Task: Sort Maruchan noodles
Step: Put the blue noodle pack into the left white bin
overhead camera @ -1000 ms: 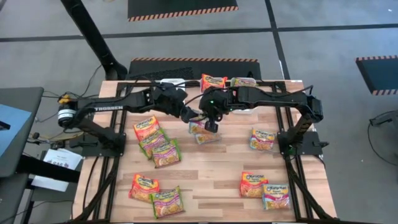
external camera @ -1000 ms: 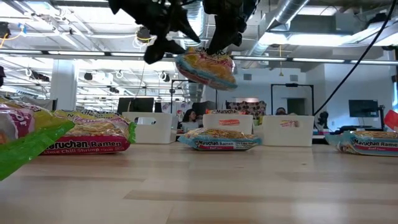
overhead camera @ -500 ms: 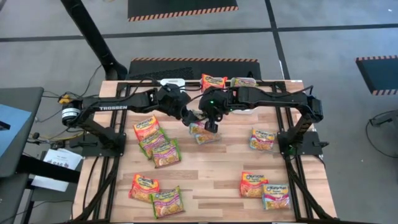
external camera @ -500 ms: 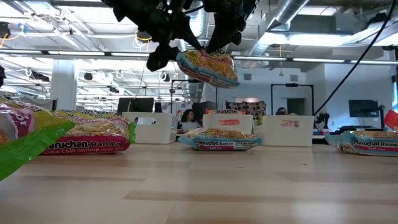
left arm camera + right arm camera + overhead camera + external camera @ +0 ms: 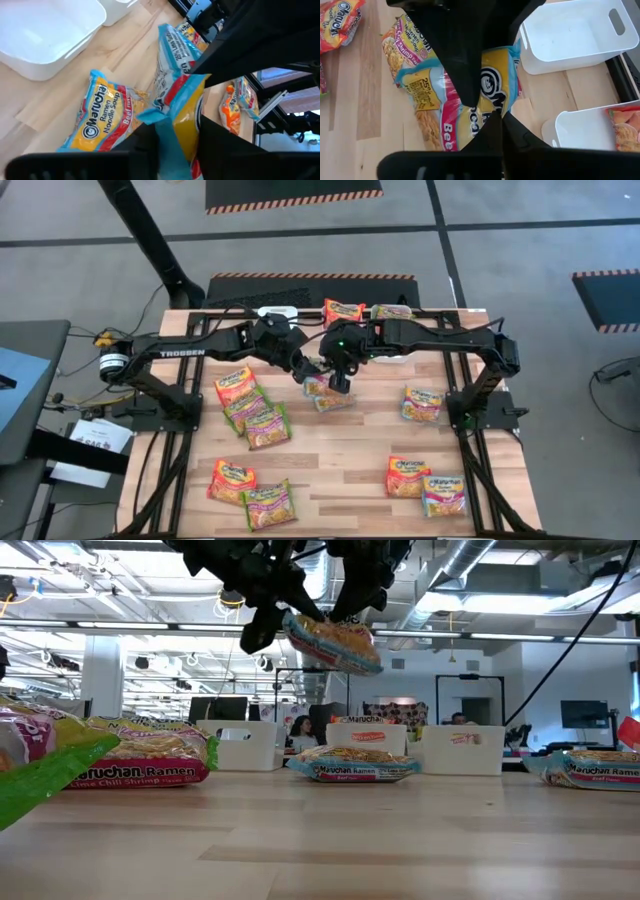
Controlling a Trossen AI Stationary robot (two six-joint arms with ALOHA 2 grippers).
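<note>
Blue-red beef packet [image 5: 332, 642] lifted mid-air, tilted, other Maruchan noodles [image 5: 250, 412] flat across table

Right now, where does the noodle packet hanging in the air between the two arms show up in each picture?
High view: the held packet hangs mid-table, below both grippers.
Low view: it is high up, top centre.
Left wrist view: it fills the centre, edge-on.
Right wrist view: it is in the centre, behind the dark fingers.
Shared landmark: the beef packet lying on the table beneath it.
</note>
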